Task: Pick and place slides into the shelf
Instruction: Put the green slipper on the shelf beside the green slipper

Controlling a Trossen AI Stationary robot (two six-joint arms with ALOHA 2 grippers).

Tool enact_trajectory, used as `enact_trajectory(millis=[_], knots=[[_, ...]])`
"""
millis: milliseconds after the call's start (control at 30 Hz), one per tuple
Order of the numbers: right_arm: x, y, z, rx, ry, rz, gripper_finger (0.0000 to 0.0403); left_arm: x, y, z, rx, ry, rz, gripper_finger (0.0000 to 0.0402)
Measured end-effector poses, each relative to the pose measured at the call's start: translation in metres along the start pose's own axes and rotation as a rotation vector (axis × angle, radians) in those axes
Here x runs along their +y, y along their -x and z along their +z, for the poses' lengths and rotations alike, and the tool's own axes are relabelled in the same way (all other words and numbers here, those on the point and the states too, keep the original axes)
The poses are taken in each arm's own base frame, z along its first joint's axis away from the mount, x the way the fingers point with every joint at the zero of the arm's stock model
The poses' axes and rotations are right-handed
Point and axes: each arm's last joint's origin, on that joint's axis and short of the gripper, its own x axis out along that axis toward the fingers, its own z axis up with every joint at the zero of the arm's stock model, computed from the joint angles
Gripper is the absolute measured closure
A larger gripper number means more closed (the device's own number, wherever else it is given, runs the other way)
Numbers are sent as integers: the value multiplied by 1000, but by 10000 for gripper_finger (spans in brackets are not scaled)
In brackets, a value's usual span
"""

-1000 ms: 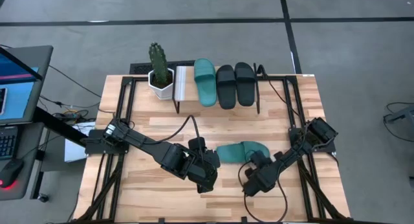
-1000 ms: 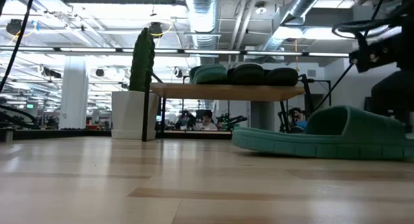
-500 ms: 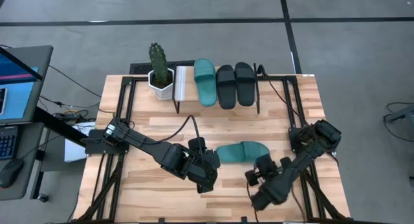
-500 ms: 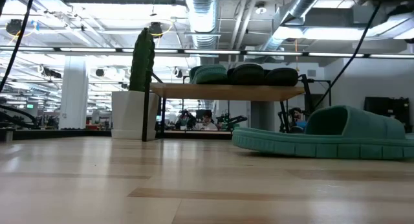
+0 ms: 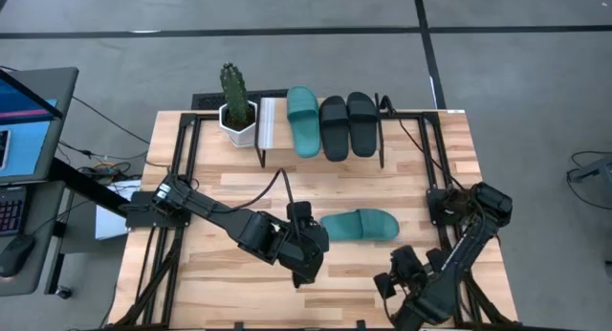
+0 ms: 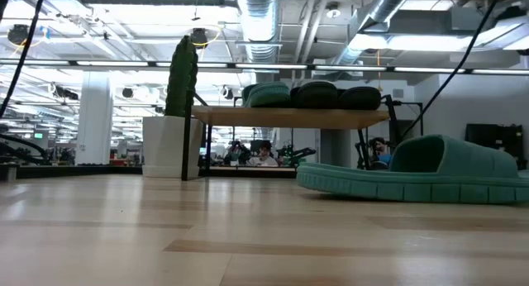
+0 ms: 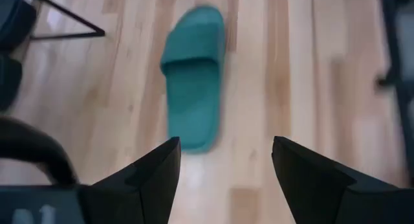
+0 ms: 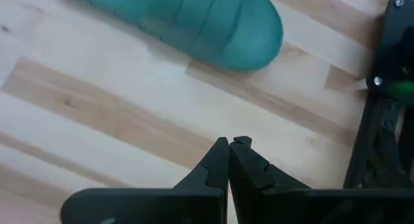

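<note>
One teal slide (image 5: 359, 226) lies sole-down on the table, a little right of its middle; it also shows in the low view (image 6: 421, 174). On the shelf (image 5: 271, 125) at the far edge, a teal slide (image 5: 303, 121) and two black slides (image 5: 333, 127) (image 5: 361, 123) rest side by side. My left gripper (image 5: 317, 240) is open beside the table slide's left end; in its wrist view the slide (image 7: 194, 78) lies ahead of the spread fingers (image 7: 223, 160). My right gripper (image 5: 392, 270) is shut, near the table's near edge, with the slide's end (image 8: 194, 23) ahead of it.
A cactus in a white pot (image 5: 236, 109) stands just left of the shelf. Black frame rails (image 5: 177, 178) (image 5: 442, 168) run along the table's left and right sides. Bare wood lies between the shelf and the table slide, and along the near edge on the left.
My right gripper has drawn back from beside the teal slide's right end toward the table's near edge, and its arm has left the low view. The teal slide has stayed where it was.
</note>
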Motion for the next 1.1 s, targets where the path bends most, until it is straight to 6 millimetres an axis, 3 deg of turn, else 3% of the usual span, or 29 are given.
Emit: enact_trajectory(millis=[200, 500, 667, 900, 1100], knots=[[-7, 4, -12, 33, 29, -7, 403, -2, 5, -19, 175, -350, -45, 171], [-10, 6, -18, 37, 43, 1, 403, -6, 5, -21, 192, -461, -133, 171], [-10, 5, -19, 36, 45, -2, 403, -10, -28, -25, 273, -580, -123, 171], [-17, -5, -25, 5, 76, -35, 403, -22, -89, -48, 488, -896, -102, 171], [-22, -15, -27, -21, 99, -72, 403, -31, -112, -51, 461, -1077, -152, 171]])
